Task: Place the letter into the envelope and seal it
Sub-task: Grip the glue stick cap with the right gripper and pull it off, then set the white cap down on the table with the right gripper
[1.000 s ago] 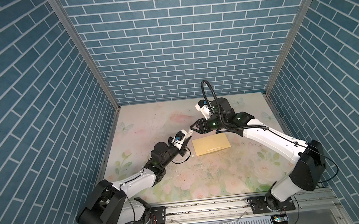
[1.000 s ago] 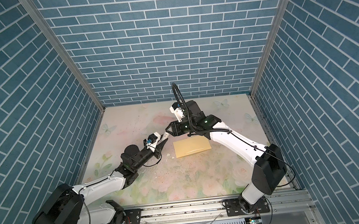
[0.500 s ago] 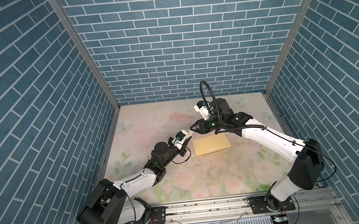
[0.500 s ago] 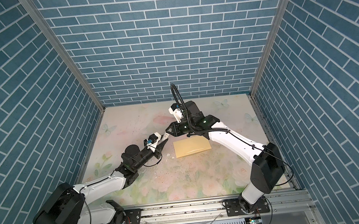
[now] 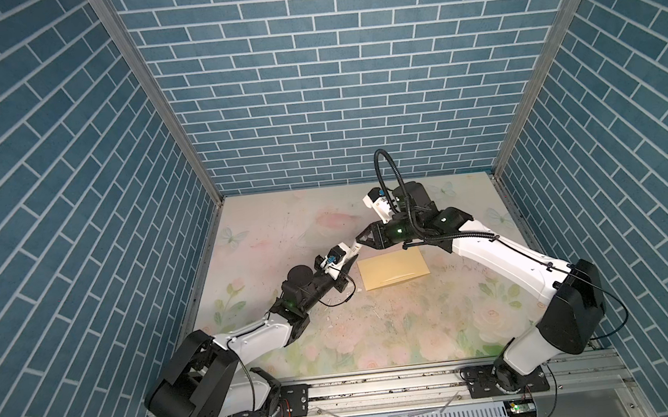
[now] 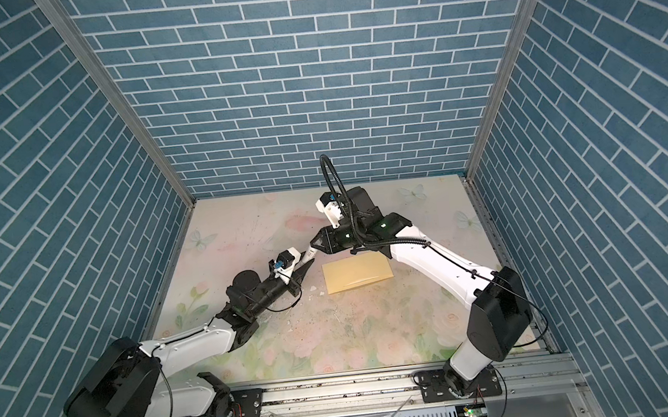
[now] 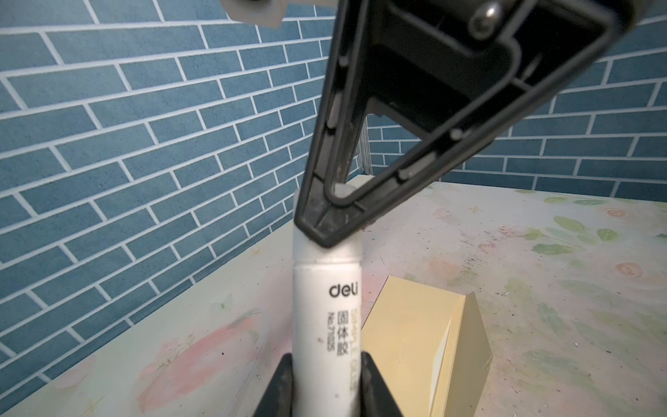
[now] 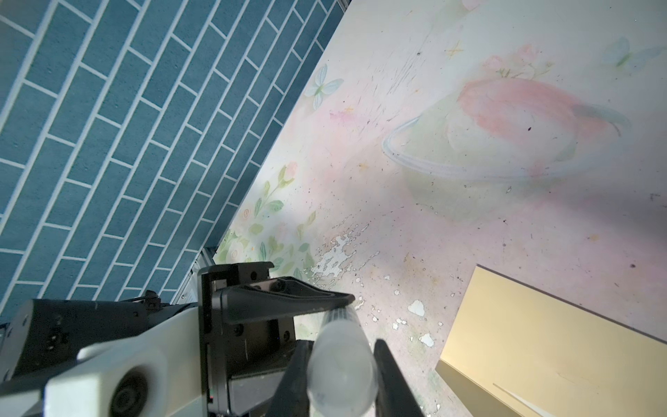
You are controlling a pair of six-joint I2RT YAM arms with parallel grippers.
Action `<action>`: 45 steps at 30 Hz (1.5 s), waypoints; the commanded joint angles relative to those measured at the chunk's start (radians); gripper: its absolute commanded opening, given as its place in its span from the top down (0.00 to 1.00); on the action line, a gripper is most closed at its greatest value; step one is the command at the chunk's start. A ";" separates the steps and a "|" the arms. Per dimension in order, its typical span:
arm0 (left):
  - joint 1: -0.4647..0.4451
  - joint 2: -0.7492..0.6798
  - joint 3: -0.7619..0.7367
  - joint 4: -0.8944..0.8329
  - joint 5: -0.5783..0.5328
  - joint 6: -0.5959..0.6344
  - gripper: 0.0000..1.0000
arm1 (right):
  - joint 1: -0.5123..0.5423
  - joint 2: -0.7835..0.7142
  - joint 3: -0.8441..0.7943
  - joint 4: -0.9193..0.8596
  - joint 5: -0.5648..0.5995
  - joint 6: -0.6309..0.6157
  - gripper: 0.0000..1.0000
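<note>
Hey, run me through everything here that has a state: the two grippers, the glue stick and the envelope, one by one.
left gripper: shut on the body of the glue stick.
right gripper: shut on the cap end of the glue stick.
glue stick: cap on, held off the table between both grippers.
envelope: lying flat on the table, flap folded down with its edge slightly lifted, untouched.

The white glue stick point(image 7: 326, 307) reads "deli" and "固体胶".

You find the envelope point(image 5: 393, 270) flat on the table point(image 5: 419, 326); the glue stick point(image 7: 326, 307) is just left of it.
</note>
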 commanded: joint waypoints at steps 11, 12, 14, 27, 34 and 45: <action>-0.006 0.028 -0.015 0.047 0.021 -0.011 1.00 | -0.078 -0.058 0.072 -0.030 0.035 -0.051 0.91; -0.006 0.029 -0.017 0.054 0.018 -0.016 1.00 | -0.088 -0.067 0.066 -0.034 0.052 -0.056 0.91; -0.006 0.029 -0.019 0.067 0.012 -0.026 1.00 | -0.114 -0.079 0.061 -0.069 0.123 -0.080 0.90; -0.012 0.023 -0.003 0.064 -0.003 -0.054 1.00 | -0.360 0.043 -0.043 -0.129 0.495 -0.189 0.88; -0.017 0.019 -0.002 0.056 -0.008 -0.050 1.00 | -0.430 0.211 -0.050 -0.090 0.508 -0.188 0.87; -0.018 0.010 -0.015 0.058 -0.012 -0.046 1.00 | -0.460 0.364 -0.040 -0.061 0.505 -0.156 0.83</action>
